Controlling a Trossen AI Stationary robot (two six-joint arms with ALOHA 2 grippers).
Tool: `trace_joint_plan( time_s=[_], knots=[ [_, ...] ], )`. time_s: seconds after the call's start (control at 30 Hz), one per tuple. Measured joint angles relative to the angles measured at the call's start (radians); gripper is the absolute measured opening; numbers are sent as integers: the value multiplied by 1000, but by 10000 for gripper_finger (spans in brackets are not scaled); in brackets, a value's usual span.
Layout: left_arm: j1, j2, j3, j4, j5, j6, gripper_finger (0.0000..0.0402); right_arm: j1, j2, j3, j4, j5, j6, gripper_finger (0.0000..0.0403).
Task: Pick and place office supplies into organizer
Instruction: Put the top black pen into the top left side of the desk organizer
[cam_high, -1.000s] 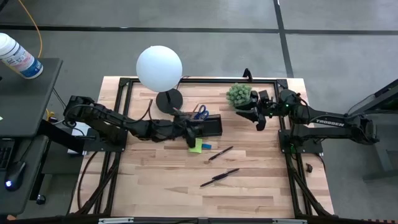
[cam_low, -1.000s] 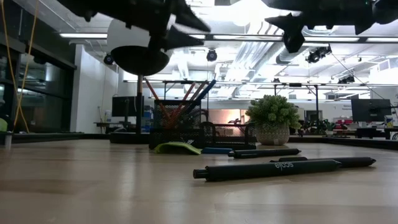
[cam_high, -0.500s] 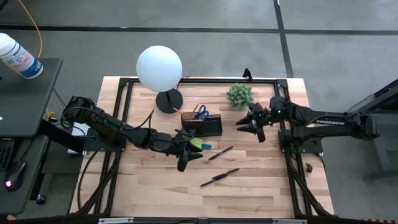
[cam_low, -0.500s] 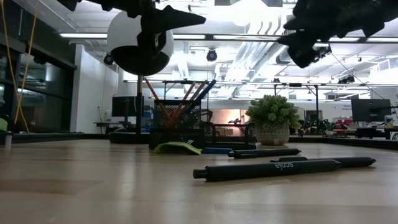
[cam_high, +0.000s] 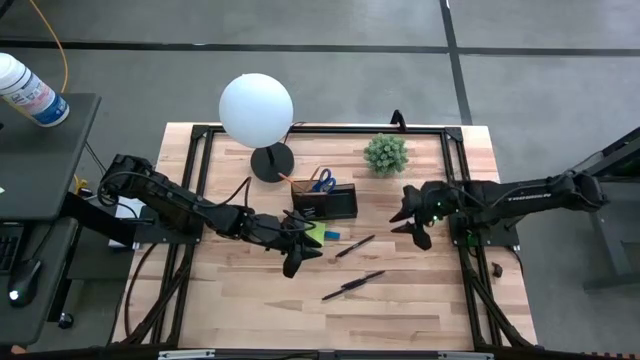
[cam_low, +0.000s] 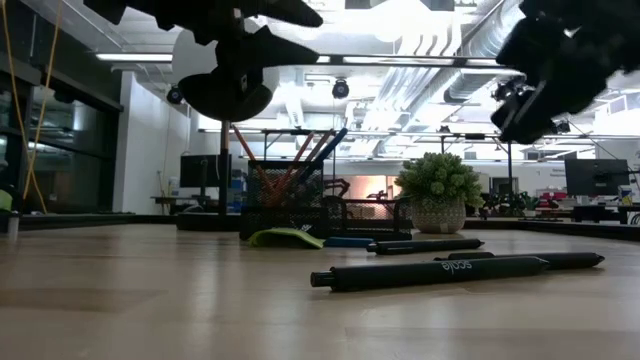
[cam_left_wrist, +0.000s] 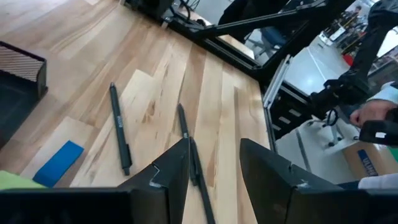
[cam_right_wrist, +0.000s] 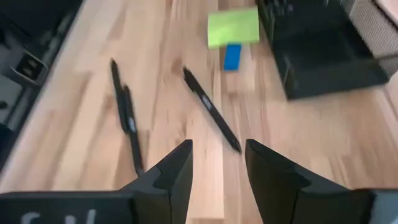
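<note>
The black organizer (cam_high: 330, 200) stands mid-table with blue-handled scissors (cam_high: 322, 180) and pencils upright in it. In front of it lie a lime-green sticky-note pad (cam_high: 315, 232), a small blue block (cam_high: 332, 235), one dark pen (cam_high: 355, 245) and two more pens (cam_high: 352, 285) end to end nearer the front edge. My left gripper (cam_high: 303, 258) hovers open just near of the pad, above the table (cam_left_wrist: 214, 146). My right gripper (cam_high: 408, 222) hangs open to the right of the pens, pointing at them (cam_right_wrist: 219, 146). Both hold nothing.
A white globe lamp (cam_high: 256, 110) on a round black base (cam_high: 271, 162) stands at the back left, a small potted plant (cam_high: 385, 153) at the back right. Black frame rails (cam_high: 455, 240) run along the table's sides. Bare wood lies toward the near edge.
My left gripper has drawn away from the organizer toward the near edge and tipped up closer to level, then held still. My right gripper has swung from beside the plant toward the near edge, sunk lower and turned toward the pens. Nothing on the table has moved.
</note>
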Motion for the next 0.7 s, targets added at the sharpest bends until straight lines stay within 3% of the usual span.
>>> trace_joint_plan(
  time_s=[0.13, 0.27, 0.7],
  knots=[
    [0, 0, 0, -4, -1, -2, 129, 42, 17, -71, 67, 38, -4, 138],
    [0, 0, 0, -2, -1, -3, 129, 54, 59, -141, 251, 45, -23, 138],
    [0, 0, -1, 5, -19, -82, 129, 54, 358, -273, 665, 83, -227, 138]
  ],
)
